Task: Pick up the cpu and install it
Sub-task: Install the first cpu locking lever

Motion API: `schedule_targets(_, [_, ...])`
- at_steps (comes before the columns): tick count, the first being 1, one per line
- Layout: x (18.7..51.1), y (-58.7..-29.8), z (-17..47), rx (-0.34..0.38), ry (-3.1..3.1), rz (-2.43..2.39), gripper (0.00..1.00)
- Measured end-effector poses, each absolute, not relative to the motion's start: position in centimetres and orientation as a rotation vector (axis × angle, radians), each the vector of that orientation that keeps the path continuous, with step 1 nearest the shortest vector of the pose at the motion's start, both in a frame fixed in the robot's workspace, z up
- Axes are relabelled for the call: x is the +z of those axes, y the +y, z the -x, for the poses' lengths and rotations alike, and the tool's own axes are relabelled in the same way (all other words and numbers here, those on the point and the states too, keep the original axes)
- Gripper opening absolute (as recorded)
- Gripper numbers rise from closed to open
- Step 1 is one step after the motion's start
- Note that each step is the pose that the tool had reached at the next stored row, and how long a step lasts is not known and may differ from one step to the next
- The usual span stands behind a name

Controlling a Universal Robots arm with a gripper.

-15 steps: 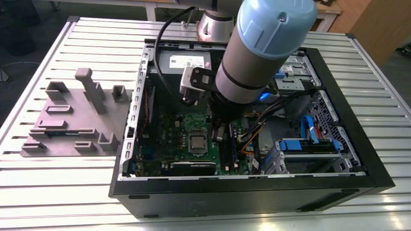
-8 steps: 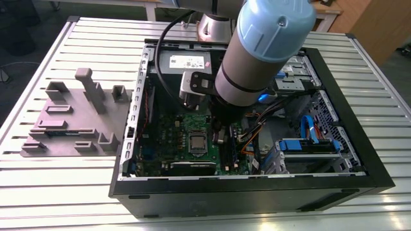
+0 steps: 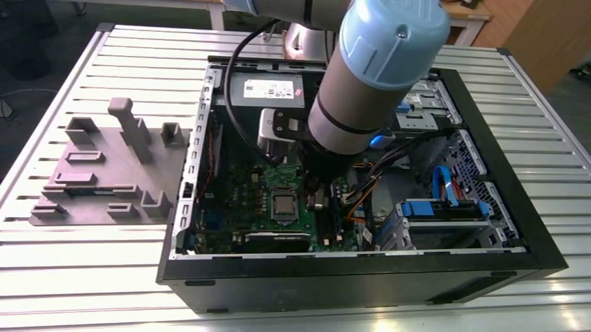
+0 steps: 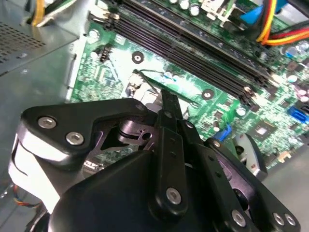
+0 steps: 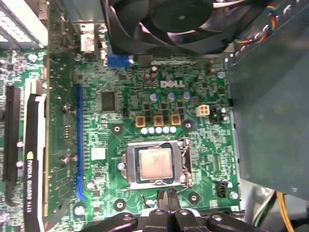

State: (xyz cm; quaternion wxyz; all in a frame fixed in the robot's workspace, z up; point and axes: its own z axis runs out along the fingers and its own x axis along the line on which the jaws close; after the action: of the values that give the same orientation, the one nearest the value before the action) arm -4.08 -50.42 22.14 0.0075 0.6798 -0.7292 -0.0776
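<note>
The cpu [image 5: 155, 164] is a small flat square with a dull silver-grey metal top. In the first wrist view it lies flat and level inside the socket [image 5: 128, 166], enclosed by the silver metal frame on all four sides. The socket sits on the green motherboard [image 5: 203, 145], between the blue slot [image 5: 78, 140] and the grey metal wall [image 5: 270, 96], with the black fan [image 5: 164, 24] beyond a row of capacitors.

In the exterior view the cpu [image 3: 282, 205] shows as a pale square in the socket near the middle of the motherboard [image 3: 249, 181], inside the open black case [image 3: 369, 277]. The case rests on a slatted metal table [image 3: 111, 263]. A grey fixture plate [image 3: 102, 173] lies on the table at the exterior view's left of the case.

The gripper [image 5: 169, 199] is pressed together: in the first wrist view its two black fingertips [image 5: 165, 203] meet with no gap and nothing between them. The tips stand just beside the socket edge, over bare board, apart from the cpu. In the second wrist view the gripper [image 4: 169, 104] shows the same closed fingers, tips pointing down at the board near the memory slots [image 4: 193, 43]. It holds nothing.

In the exterior view the arm [image 3: 369, 76] reaches down into the case, just to the exterior view's right of the socket
</note>
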Motion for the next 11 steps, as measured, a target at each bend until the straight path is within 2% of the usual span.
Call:
schedule_targets(4, [22.02,-50.43,4.09,-0.193,-2.259,-2.113,0.11])
schedule_targets(11, [21.33,-50.43,4.1,-0.186,-2.172,-2.198,0.11])
